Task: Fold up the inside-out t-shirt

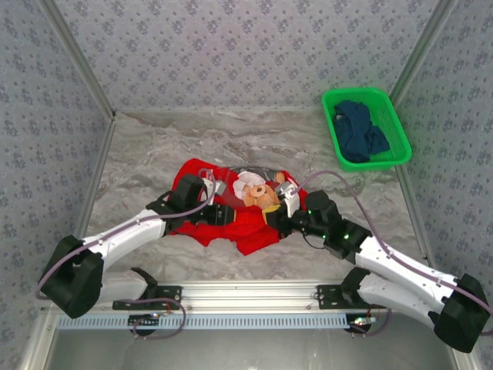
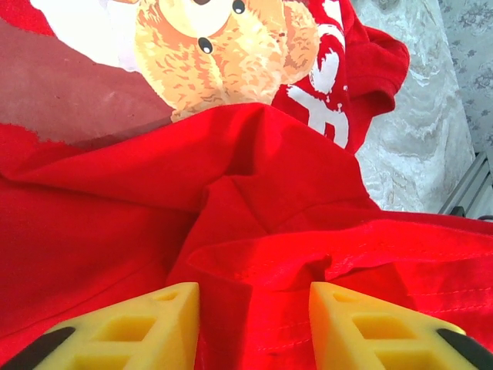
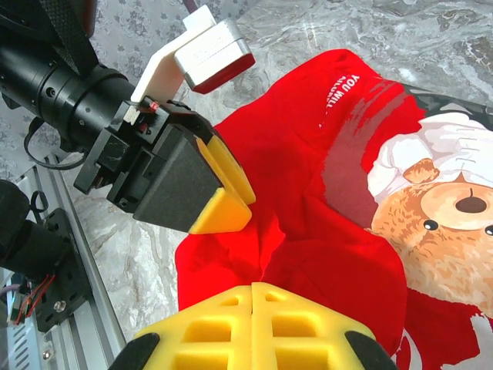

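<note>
Because the t-shirt [image 1: 250, 231] is light and limp, pinch folds: right fingers [image 3: 223, 324] clamp one, left fingers [image 2: 139, 327] straddle another, apart.

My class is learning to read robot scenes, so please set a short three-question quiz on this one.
1. True or false: the t-shirt lies inside the basket.
2. What is in the basket? A) a dark blue garment B) a white towel C) a pair of shoes
3. Which has its jaws shut, the left gripper or the right gripper?
Key: 1 false, it lies on the table; 2 A; 3 the right gripper.
</note>
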`<state>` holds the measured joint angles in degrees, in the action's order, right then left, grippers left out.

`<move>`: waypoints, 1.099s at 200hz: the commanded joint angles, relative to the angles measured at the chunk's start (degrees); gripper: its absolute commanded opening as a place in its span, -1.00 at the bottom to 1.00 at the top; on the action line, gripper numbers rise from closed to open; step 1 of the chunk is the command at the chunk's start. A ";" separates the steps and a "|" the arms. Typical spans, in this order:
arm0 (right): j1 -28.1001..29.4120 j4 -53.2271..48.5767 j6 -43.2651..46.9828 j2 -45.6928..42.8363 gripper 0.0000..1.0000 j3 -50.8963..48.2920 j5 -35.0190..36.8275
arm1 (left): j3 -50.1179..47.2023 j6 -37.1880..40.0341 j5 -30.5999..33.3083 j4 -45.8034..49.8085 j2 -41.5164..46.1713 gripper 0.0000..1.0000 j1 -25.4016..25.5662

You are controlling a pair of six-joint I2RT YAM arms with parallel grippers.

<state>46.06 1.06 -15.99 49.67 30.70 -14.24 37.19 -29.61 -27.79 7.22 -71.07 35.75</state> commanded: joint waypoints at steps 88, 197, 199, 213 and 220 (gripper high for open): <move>-0.08 -6.18 0.63 -1.67 -1.00 3.33 6.71 | -0.67 2.47 0.79 0.86 3.18 -0.80 -0.43; -7.25 -18.13 -7.37 -4.75 -1.00 10.26 16.40 | -8.28 3.21 -11.81 -21.24 22.70 -1.00 -0.67; -7.36 -17.81 -7.28 -4.95 -1.00 10.13 16.17 | -8.32 3.30 -11.97 -21.36 22.77 -1.00 -0.68; -8.16 -14.77 -6.11 -7.30 -1.00 8.59 14.32 | -8.19 4.12 -12.46 -21.78 23.16 -1.00 -0.27; -8.86 -13.69 -5.84 -8.21 -1.00 8.04 13.25 | -7.90 4.79 -12.57 -21.62 23.14 -1.00 0.07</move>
<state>38.89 -15.88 -22.06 45.23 39.57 0.32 28.97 -27.38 -36.47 -10.17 -49.47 35.27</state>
